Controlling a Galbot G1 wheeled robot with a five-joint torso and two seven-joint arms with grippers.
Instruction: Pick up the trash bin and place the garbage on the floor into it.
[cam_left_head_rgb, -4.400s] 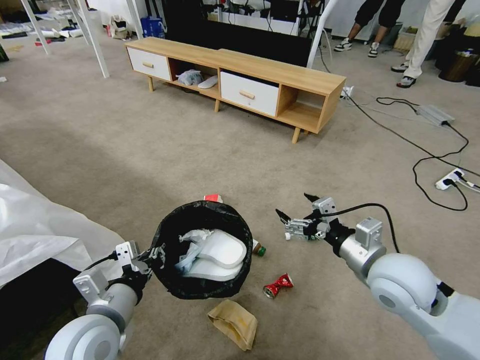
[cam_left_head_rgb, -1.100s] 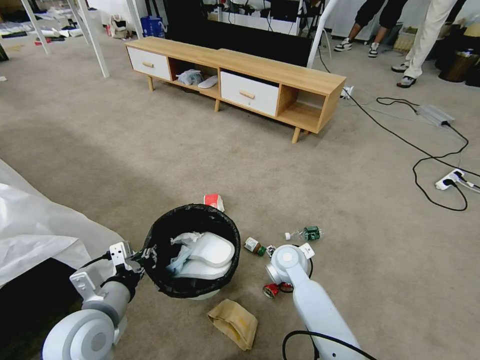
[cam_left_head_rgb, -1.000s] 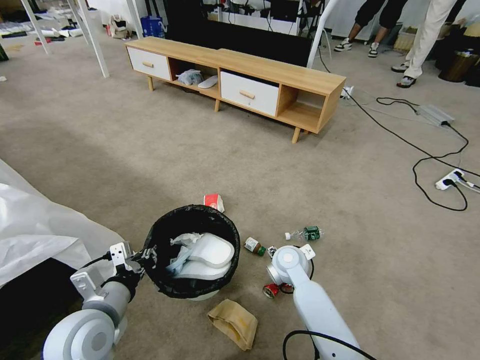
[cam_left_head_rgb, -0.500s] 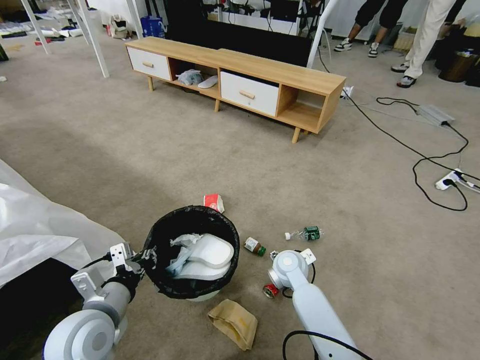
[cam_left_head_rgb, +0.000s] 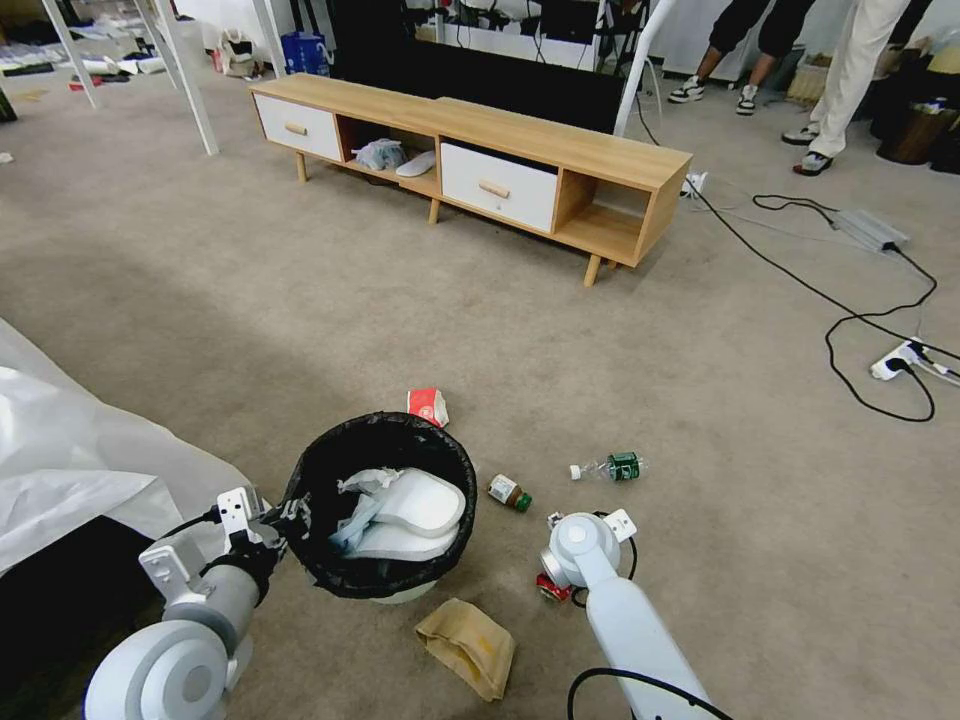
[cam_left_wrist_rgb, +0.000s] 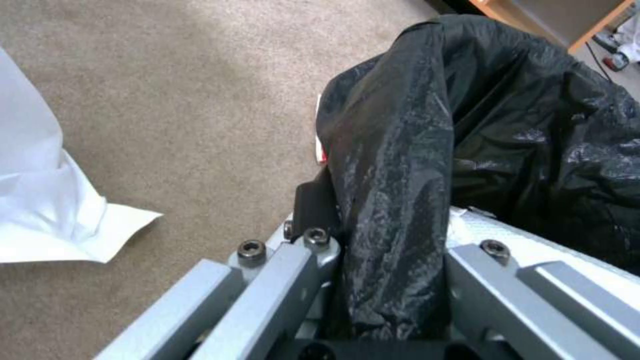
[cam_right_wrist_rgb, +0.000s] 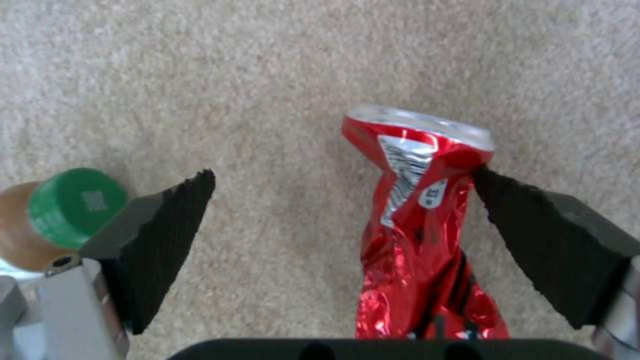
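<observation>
Nearest the robot, a brown paper bag (cam_left_head_rgb: 467, 647) lies flat on the carpet (cam_left_head_rgb: 300, 300). Just beyond it on the left, the left gripper (cam_left_wrist_rgb: 393, 300) is clamped on the bag-lined rim of the bin (cam_left_head_rgb: 385, 500), which holds white scraps. To the right of the bin, the right arm points straight down; its gripper (cam_right_wrist_rgb: 343, 200) is spread wide over the red can (cam_right_wrist_rgb: 420, 220). The can lies between the black pads (cam_right_wrist_rgb: 533, 230), close against one and well clear of the other. A brown bottle with a green cap (cam_right_wrist_rgb: 63, 220) sits just outside the other pad. Past the can lies a clear bottle with a green label (cam_left_head_rgb: 610, 467), and beyond the bin a red-white packet (cam_left_head_rgb: 428, 405). Farther off stands a low wooden cabinet (cam_left_head_rgb: 470, 150).
</observation>
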